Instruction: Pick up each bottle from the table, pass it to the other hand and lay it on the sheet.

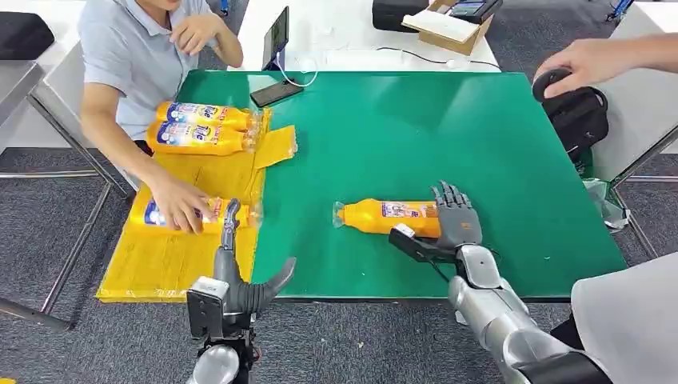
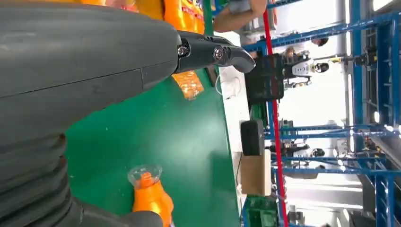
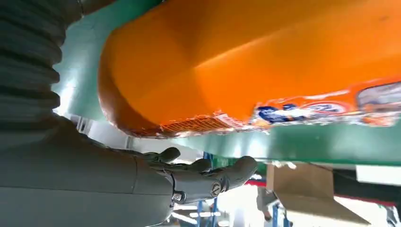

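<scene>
— Where do we find the bottle (image 1: 388,217) right now?

— We see it lying on its side on the green desk (image 1: 480,136), clear cap toward the yellow sheet (image 1: 172,256), base under our right robot hand (image 1: 454,222). The fingers (image 1: 449,200) are stretched out flat over the base end and the thumb sits on the near side; from the right wrist view the orange body looms just beside the fingers, but they have not closed on it.

— And our left robot hand (image 1: 248,280)?

— It hangs at the near edge of the desk, by the sheet, holding nothing. One finger points up toward the sheet, the thumb juts sideways; fingers apart.

— What lies on the sheet?

— Three bottles. Two (image 1: 200,126) lie side by side at the far end, and a third (image 1: 196,216) lies nearer us, with a person's hand (image 1: 180,206) resting on it.

— Anything else we should note?

— A phone (image 1: 276,93) lies at the far edge of the desk, and another person's hand (image 1: 580,64) reaches over a black bag (image 1: 577,116) off the right side.
</scene>
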`<action>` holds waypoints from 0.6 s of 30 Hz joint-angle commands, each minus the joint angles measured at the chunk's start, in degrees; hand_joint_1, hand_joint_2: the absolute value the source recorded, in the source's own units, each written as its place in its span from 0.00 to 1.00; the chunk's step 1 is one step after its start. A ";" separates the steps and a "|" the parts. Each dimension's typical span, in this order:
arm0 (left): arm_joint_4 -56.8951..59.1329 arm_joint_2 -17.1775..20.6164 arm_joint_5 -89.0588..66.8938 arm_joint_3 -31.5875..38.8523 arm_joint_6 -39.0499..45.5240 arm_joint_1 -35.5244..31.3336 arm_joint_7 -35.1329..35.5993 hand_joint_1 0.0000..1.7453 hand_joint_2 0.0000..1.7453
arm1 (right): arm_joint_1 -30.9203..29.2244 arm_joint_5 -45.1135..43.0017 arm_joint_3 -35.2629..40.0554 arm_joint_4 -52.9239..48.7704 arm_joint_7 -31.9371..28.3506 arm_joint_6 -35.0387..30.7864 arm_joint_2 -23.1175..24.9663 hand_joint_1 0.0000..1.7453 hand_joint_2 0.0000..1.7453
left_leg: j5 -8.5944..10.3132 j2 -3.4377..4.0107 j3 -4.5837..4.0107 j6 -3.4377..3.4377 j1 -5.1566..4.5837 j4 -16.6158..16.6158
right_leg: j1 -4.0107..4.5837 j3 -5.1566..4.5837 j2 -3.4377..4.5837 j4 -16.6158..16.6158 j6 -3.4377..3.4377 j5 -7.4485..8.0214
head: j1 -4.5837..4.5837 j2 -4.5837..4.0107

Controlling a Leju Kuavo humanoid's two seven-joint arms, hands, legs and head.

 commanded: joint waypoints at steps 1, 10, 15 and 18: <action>4.36 1.43 0.56 -2.56 -1.77 -3.64 1.33 0.00 1.00 | -2.33 -1.62 -1.99 7.88 -1.08 9.49 0.22 0.25 1.00 | -0.04 -0.05 0.19 -0.10 0.11 -0.01 | 0.13 0.27 -0.11 -0.09 -0.16 -0.04 | 0.00 0.00; 3.77 1.70 0.63 -2.78 -2.67 -3.40 1.39 0.00 1.00 | 1.11 -2.01 -1.43 7.53 -6.89 12.05 1.17 0.88 1.00 | -0.02 0.00 0.42 -0.07 0.12 -0.05 | 0.13 0.49 -0.10 -0.16 -0.09 0.01 | 0.00 0.00; 3.87 1.72 0.60 -2.87 -2.92 -3.35 1.35 0.00 1.00 | 1.94 -2.63 -1.67 7.27 -9.27 11.70 1.26 0.86 1.00 | -0.04 0.05 0.58 -0.10 0.19 -0.07 | 0.20 0.65 -0.11 -0.21 -0.15 0.01 | 0.00 0.00; 3.86 1.70 0.60 -2.87 -2.93 -3.38 1.35 0.00 1.00 | 1.78 -2.64 -1.67 7.29 -9.28 11.85 1.22 0.86 1.00 | -0.05 0.16 0.66 -0.08 0.15 -0.06 | 0.17 0.69 -0.04 -0.19 -0.13 0.01 | -0.02 0.00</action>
